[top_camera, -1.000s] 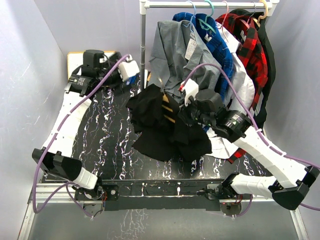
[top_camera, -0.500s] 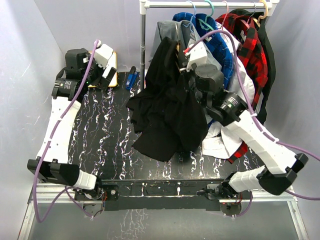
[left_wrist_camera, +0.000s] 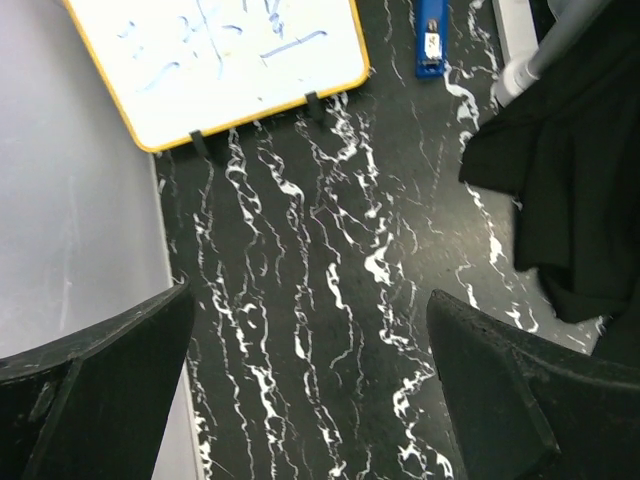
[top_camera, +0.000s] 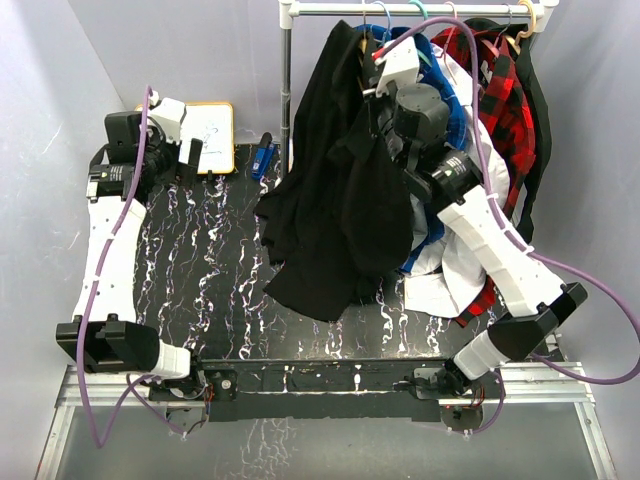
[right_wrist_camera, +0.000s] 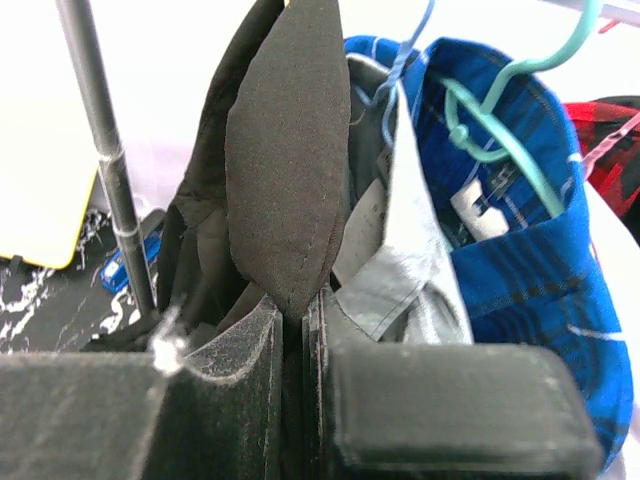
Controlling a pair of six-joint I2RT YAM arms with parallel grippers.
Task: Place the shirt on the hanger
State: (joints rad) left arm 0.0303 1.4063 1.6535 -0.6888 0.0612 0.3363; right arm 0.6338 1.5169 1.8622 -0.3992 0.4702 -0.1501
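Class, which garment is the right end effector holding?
The black shirt, pinched in the right end effector; the grey shirt, blue shirt and red plaid shirt hang ungripped.

Shirt (right_wrist_camera: 285, 170): matt black cloth, stitched seam; table (left_wrist_camera: 330, 280): smooth black white-veined marble-look top; rack pole (right_wrist_camera: 105, 150): smooth grey metal; whiteboard (left_wrist_camera: 220, 50): glossy white, yellow-framed.

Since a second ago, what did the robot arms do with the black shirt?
The right gripper, shut on the black shirt, raised it off the table up to the rail; its lower part still lies on the table. The left gripper, open and empty, pulled back left, uncovering the whiteboard. The red plaid shirt stayed put.
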